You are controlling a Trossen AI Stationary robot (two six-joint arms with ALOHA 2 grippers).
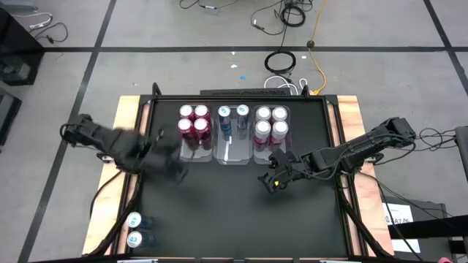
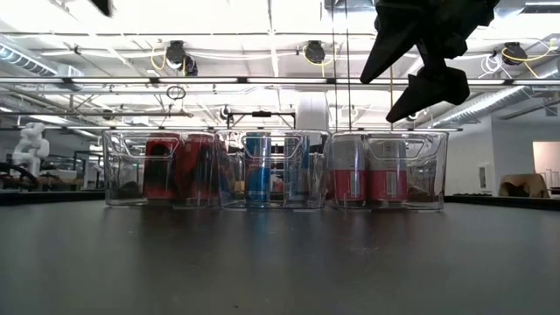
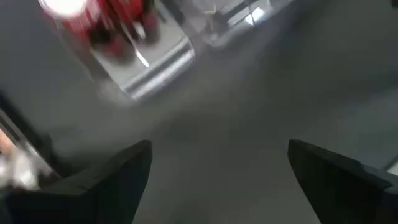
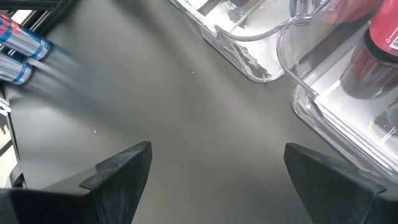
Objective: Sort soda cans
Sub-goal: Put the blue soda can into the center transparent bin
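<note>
**Ten cans binned by colour, two blue ones waiting at the near left corner**

The soda cans (image 1: 230, 124) stand upright in three clear bins (image 1: 235, 156) set side by side at the far middle of the counter (image 1: 234, 212), one colour to a bin, which is the sort itself. The left bin holds four red cans (image 1: 194, 120) in a two-by-two block. The right bin holds four pink cans (image 1: 271, 123), packed the same way. The middle bin holds only two blue cans (image 1: 233, 115) at its far end, its near half bare, apparently room kept for more.

Two more blue cans (image 1: 134, 228) sit close together at the near left corner, well apart from the bins; by colour they likely belong in the middle bin. That makes twelve cans: four red, four pink, four blue.

The left gripper (image 1: 170, 162) hangs over the counter just near of the red bin, jaws released and grasping nothing. The right gripper (image 1: 272, 180) hovers near of the pink bin, jaws likewise spread and empty.
</note>
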